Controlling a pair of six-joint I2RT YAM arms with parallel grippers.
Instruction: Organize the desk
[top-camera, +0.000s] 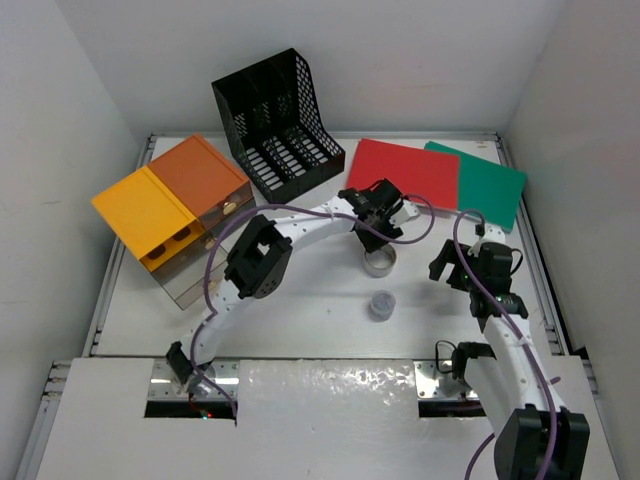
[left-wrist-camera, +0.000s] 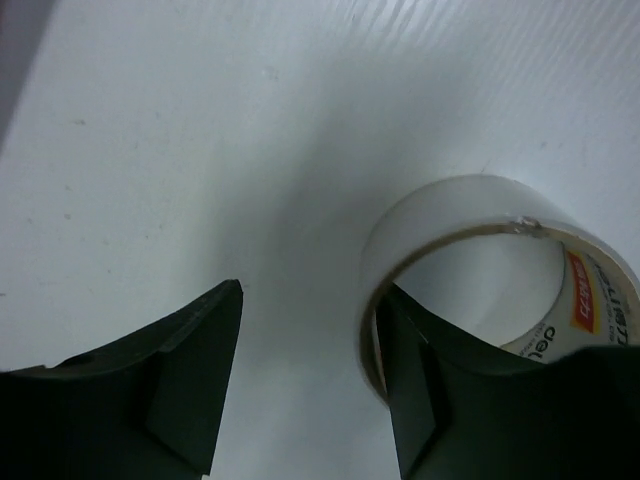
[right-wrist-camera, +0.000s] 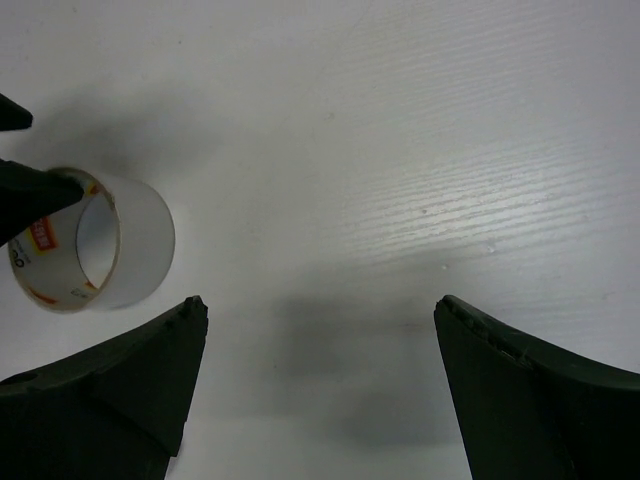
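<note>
Clear tape roll sits mid white desk, L gripper apart astride its wall, one finger in core, not clamped: shd close square, slow; R gripper apart, empty, nearby.

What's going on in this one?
The left gripper sits at a clear tape roll in the middle of the desk, one finger inside the roll and the other outside, jaws not yet shut on its wall. The right gripper hangs open over bare desk nearby, holding nothing.
</note>
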